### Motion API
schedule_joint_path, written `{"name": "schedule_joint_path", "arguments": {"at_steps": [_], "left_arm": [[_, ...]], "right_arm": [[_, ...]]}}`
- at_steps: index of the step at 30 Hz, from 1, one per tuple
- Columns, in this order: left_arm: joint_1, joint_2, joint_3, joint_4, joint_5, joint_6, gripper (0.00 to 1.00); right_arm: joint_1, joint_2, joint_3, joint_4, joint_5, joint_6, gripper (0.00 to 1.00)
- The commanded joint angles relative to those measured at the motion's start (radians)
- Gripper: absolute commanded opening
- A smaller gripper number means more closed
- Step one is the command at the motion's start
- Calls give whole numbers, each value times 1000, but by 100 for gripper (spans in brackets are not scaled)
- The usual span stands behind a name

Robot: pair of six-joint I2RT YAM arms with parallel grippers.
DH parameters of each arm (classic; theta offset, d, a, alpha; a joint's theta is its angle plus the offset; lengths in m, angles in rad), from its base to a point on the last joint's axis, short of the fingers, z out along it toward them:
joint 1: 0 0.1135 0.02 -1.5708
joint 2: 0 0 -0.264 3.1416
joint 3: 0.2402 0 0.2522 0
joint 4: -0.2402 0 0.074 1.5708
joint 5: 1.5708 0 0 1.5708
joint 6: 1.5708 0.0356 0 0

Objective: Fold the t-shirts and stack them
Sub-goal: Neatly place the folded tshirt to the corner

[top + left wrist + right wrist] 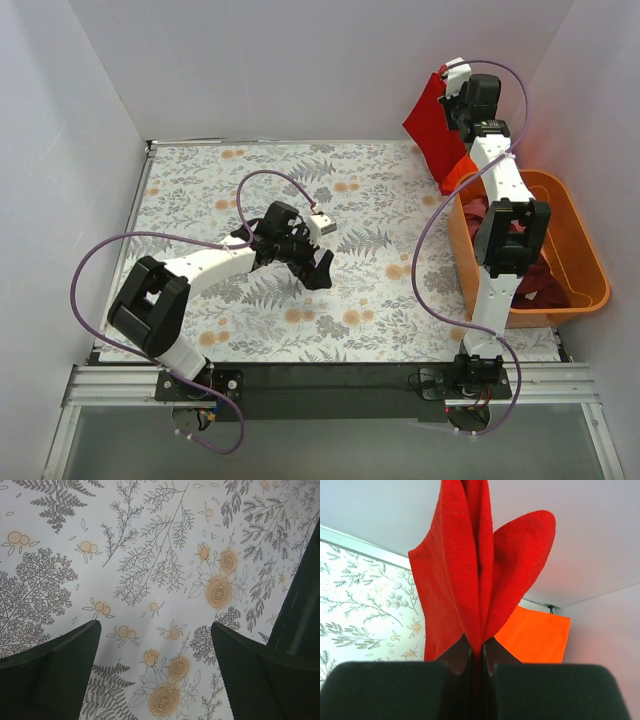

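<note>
The white flower-printed surface (380, 200) is carrying an orange plastic tub (585, 250) at its right edge, with maroon cloth shirts (540, 282) lying inside. A bright red soft cloth t-shirt (465, 580) is hanging above the far right corner, the right pincer (476, 652) clamping it tightly. The left pincer (156, 650) is hovering wide open, holding nothing.

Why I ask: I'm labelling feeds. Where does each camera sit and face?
Top external: above and behind the bases, looking down on the table; both arms show, and the tub.
Left wrist: on the left arm, facing down at the table between the open left gripper.
Right wrist: on the raised right arm, facing the back wall past the right gripper, shut on the red shirt.
Shared: top and right wrist both show the red shirt.
</note>
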Motion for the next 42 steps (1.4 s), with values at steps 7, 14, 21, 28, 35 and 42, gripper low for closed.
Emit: {"name": "schedule_joint_path", "arguments": {"at_steps": [7,14,21,28,35,42], "left_arm": [[3,9,34,-5,12,13,92],[3,15,39,-5,14,12,92],[5,35,52,-5,26,7,92],[5,50,63,-5,26,7,92],[3,66,72,-8,35,2,92],[3,90,92,-6,40,5,92]], "right_arm": [[-37,-72,-18,47,-8,9,1],[-77,-21,2,31,3,13,1],[-107,14,26,30,9,-28,1],[-138,74,52,34,13,-79,1],[-164,111,76,51,26,-108,1],[-198,146,82,74,55,-155,1]]}}
